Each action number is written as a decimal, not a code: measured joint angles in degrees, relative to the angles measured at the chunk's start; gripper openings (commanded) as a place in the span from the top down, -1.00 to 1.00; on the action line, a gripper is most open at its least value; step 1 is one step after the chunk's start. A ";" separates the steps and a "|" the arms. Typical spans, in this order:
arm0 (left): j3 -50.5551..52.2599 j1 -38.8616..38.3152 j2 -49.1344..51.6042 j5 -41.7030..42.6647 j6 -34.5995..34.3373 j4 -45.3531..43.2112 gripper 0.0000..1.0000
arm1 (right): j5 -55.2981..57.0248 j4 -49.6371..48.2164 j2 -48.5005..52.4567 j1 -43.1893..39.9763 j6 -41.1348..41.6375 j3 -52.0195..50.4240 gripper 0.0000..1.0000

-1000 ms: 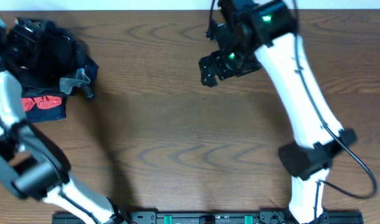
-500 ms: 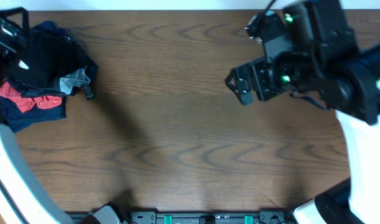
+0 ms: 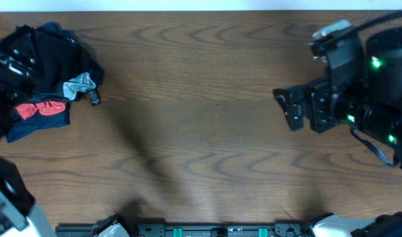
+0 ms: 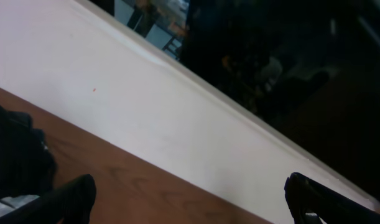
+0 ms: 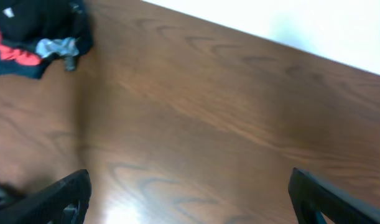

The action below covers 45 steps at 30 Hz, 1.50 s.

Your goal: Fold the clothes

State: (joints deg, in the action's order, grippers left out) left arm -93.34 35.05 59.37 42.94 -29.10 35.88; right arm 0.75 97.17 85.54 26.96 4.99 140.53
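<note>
Brown wood-grain table [image 3: 187, 151] fills the overhead view, with a strip of white wall [image 3: 187, 4] along the top edge. Your clothes [image 3: 52, 72] sit bunched in a heap at the far left corner. They are mostly black cloth, with a red patch and navy at the lower edge and a bit of pale grey on the right side. The left arm [image 3: 4, 72] overlaps the heap's left side, and from up here you cannot make out its jaws. Over on the right, the right gripper [image 3: 291, 108] hangs above bare wood, well apart from the heap, jaws spread and nothing between them.

Left wrist view now: you're looking low across the table toward the white wall, with a dark area above it. The left gripper [image 4: 186, 202] shows both fingertips at the bottom corners, spread wide and holding nothing. Black cloth from the heap lies at the left edge, just beside the left finger. You cannot tell whether they touch.

Right wrist view: wood below you, white wall at the upper right. The right gripper's fingers [image 5: 53, 199] stand wide at the bottom corners, empty. The heap is up in the top left corner, well away, with its red and grey patches showing.
</note>
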 measured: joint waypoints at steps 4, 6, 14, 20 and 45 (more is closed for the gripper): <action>0.00 0.00 -3.69 0.50 -2.95 0.28 -0.96 | 1.97 0.00 -0.22 0.00 0.00 0.00 -0.99; 0.00 0.00 -5.68 1.46 -3.93 0.31 -0.96 | 2.60 0.00 -0.15 0.00 0.00 0.00 -0.98; 0.00 0.00 -9.33 7.52 -4.33 0.33 -0.96 | 3.23 0.00 -0.15 0.00 0.00 0.00 -0.99; 0.00 0.00 -8.50 9.31 -4.11 0.48 -0.96 | 3.41 -0.02 -0.15 0.00 0.00 0.00 -0.98; 0.00 0.00 -8.48 18.67 0.92 12.02 -0.96 | 3.78 0.00 -0.15 0.00 0.00 0.00 -0.99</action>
State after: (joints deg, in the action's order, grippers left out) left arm -93.34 35.05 50.89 61.60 -28.18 47.90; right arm 4.54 97.17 85.38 26.96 4.99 140.53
